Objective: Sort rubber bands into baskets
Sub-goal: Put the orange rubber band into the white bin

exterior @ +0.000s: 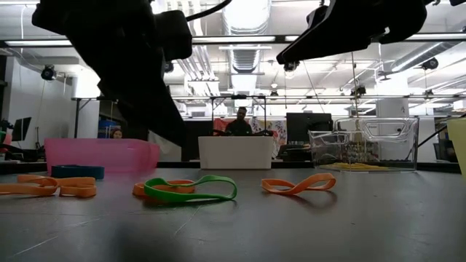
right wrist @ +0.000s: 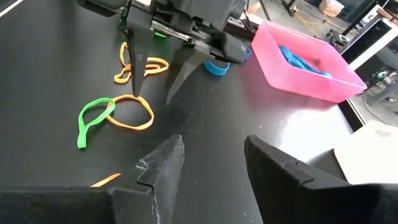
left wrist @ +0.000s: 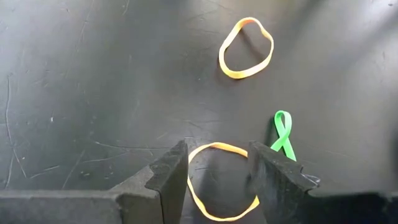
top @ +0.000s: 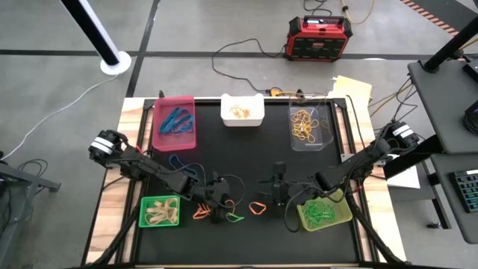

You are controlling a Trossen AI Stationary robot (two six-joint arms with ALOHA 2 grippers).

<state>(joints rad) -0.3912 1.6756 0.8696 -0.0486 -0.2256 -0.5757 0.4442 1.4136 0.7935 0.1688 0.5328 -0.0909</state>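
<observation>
Between left gripper (left wrist: 217, 171) fingers, orange band (left wrist: 221, 180) lies within the frame.

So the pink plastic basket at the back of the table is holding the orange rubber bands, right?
Not quite. The magenta-pink plastic basket at the back holds blue rubber bands, as the high view shows. Orange rubber bands lie in the white basket.

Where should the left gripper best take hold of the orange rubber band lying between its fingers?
Probably from straight above, pinching the near arc of the orange rubber band. It lies flat as an open loop on the black mat, and the open left gripper already straddles that strand. The green rubber band lies close beside.
</observation>
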